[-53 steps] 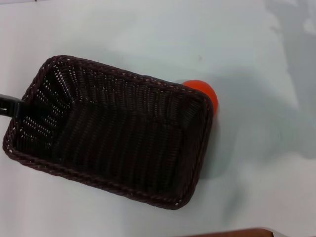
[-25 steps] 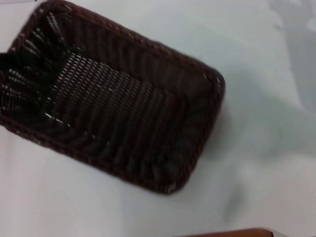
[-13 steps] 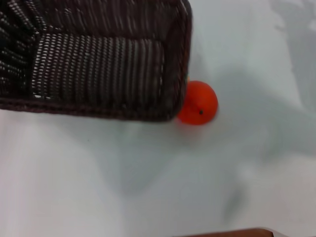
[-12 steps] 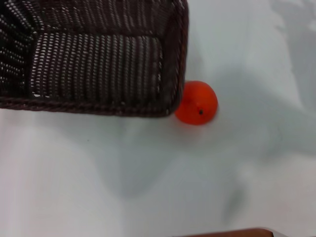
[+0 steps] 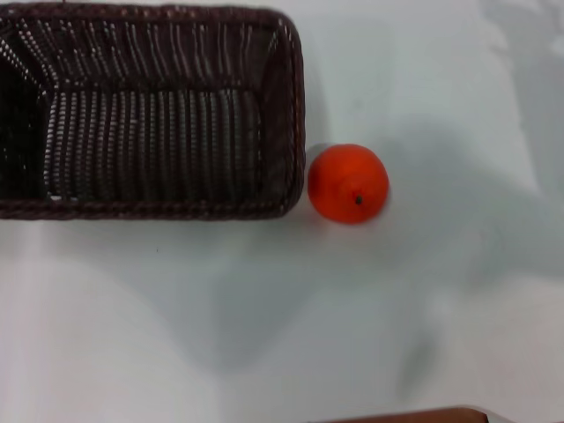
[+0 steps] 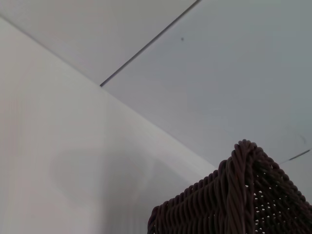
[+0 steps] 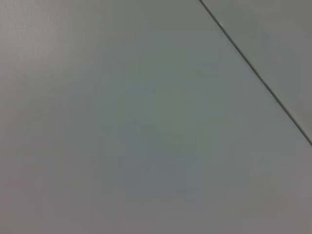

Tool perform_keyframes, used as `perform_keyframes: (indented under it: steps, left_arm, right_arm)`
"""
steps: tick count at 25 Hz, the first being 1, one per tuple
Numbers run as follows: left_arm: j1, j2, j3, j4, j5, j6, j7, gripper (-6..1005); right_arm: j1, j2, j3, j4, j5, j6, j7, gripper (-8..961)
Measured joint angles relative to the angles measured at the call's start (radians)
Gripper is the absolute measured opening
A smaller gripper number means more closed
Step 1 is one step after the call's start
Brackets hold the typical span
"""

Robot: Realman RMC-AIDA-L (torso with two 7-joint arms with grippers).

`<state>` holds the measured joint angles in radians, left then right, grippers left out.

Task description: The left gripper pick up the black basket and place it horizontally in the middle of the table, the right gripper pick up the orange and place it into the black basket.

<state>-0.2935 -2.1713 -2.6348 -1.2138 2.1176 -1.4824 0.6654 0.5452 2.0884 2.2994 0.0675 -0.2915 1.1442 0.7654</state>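
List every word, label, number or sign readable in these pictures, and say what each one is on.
None: no view shows any readable text.
Basket: plain dark weave, no tag or label.
Orange: only a dark stem dot, no sticker.
Table: bare pale surface, no markings.
Neither wrist view shows any lettering.

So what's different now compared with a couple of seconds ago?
The black basket has turned from slanted to straight across the table and shifted up and to the left, uncovering the orange, which it had partly hidden. A narrow gap now shows between them. The orange stayed where it was. Neither hand is in view now.
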Motion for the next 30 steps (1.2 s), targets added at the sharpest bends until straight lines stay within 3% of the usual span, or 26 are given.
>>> perform_keyframes:
  steps: [30]
  left_arm:
    - [0.032, -0.004, 0.234, 0.092, -0.039, 0.141, -0.023, 180]
  right_arm:
    - [0.005, 0.000, 0.000, 0.012, 0.000, -0.023, 0.000, 925]
